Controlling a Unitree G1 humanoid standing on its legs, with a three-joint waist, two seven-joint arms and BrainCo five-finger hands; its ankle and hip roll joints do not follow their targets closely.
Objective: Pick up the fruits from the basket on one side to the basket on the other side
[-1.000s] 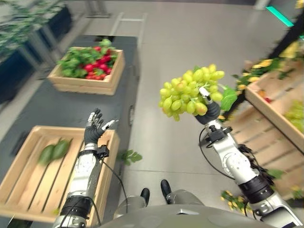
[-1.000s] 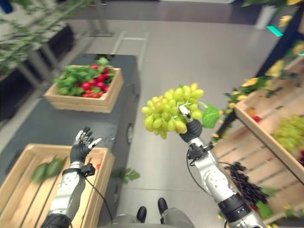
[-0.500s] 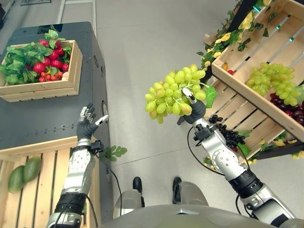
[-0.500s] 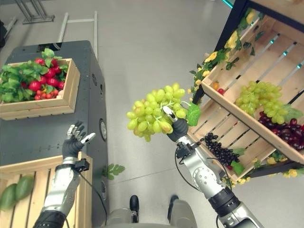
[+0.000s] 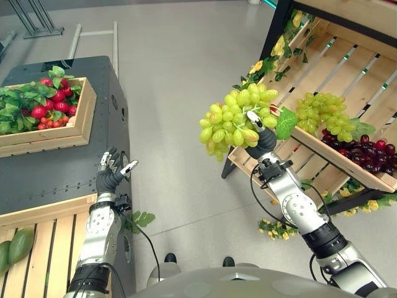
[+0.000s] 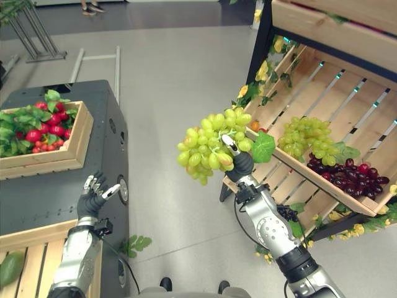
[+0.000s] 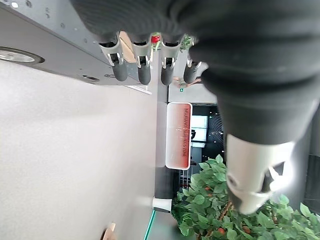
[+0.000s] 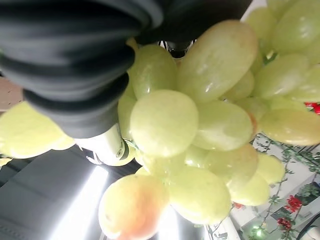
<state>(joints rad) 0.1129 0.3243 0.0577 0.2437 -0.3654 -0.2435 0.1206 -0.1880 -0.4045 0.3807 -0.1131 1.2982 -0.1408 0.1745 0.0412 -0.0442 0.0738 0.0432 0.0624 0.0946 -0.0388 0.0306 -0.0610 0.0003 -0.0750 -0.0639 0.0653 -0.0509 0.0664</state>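
Note:
My right hand [image 5: 263, 140] is raised over the floor, shut on a bunch of green grapes [image 5: 232, 122] with a green leaf; the grapes [image 8: 200, 125] press against the palm in the right wrist view. To its right a slanted wooden crate [image 5: 347, 68] on a stand holds green grapes [image 5: 319, 112] and dark grapes [image 5: 366, 152]. My left hand [image 5: 110, 176] stands open, fingers [image 7: 142, 67] straight, over the dark table's [image 5: 56, 174] right edge. A wooden crate [image 5: 49, 239] at the near left holds green mangoes [image 5: 15, 245].
A wooden crate of red radishes with green leaves [image 5: 40, 112] sits at the back of the table. Loose leaves [image 5: 141, 218] lie on the grey floor [image 5: 180, 74] between table and stand. Yellow flowers [image 5: 273, 228] trail by the stand's foot.
The camera has swung to the right, so the crate stand fills more of the view. My right hand with the grapes is now closer to the slanted crate. The left hand stays open.

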